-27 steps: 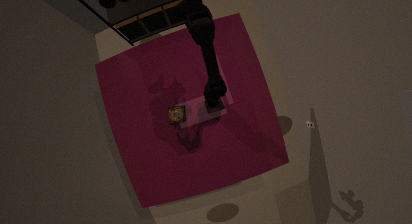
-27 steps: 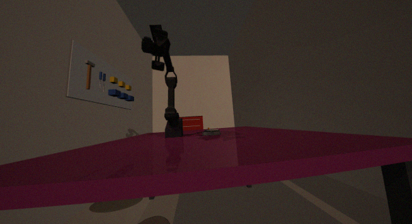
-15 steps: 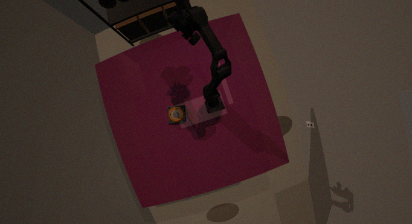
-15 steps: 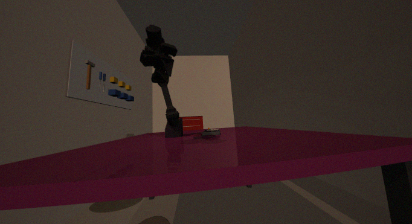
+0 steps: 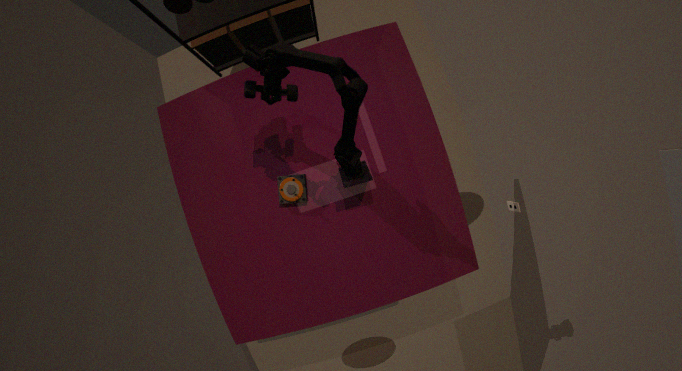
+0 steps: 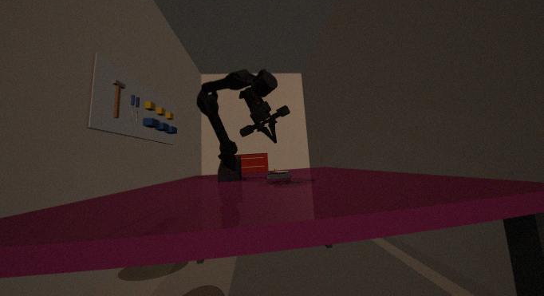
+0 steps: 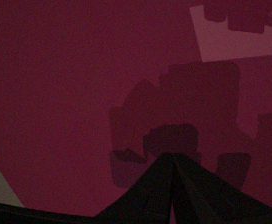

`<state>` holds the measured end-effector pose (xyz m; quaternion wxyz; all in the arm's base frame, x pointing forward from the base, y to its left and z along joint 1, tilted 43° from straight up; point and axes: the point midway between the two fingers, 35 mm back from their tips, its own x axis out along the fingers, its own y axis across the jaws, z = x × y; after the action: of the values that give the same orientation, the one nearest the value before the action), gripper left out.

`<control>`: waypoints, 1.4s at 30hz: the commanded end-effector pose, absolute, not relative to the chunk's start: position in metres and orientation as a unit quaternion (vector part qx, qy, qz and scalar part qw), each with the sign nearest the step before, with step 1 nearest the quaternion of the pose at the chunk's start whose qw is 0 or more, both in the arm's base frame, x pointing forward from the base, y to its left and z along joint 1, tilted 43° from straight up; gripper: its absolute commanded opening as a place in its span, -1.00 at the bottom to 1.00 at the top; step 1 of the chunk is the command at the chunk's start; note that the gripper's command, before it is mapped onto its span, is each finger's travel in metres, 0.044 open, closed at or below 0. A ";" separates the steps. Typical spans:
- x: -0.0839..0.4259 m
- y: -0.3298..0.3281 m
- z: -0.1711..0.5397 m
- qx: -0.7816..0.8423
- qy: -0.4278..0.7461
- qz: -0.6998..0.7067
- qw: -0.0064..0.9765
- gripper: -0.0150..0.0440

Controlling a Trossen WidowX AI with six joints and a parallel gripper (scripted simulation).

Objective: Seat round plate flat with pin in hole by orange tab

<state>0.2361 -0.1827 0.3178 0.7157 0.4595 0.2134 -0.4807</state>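
The black parallel-jaw gripper [image 6: 273, 138], pinched shut on nothing, hangs high above the magenta table [image 6: 359, 197], so the approach is in hand: next, descend to the orange-ringed round plate [image 5: 291, 188], seemingly on its dark base [image 5: 302, 201].

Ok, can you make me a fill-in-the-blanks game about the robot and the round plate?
1. The gripper is ____, its fingers pressed together on nothing.
2. The gripper hangs ____ the table, touching nothing.
3. The round plate has an ____ ring around its grey middle.
4. The plate sits on a dark, ____-shaped base.

Missing words: shut; above; orange; square
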 end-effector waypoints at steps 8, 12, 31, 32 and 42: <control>0.313 -0.107 0.197 0.292 0.444 -0.415 0.738 -0.49; 0.328 -0.057 0.137 0.165 0.537 -0.376 0.737 -0.49; 0.280 0.068 -0.005 -0.281 0.653 -0.226 0.666 -0.49; 0.280 0.067 -0.006 -0.281 0.653 -0.226 0.666 -0.49; 0.280 0.036 -0.040 -0.281 0.653 -0.226 0.666 -0.49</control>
<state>0.2811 0.0420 -0.0334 0.6671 -0.2763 0.6534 -0.2274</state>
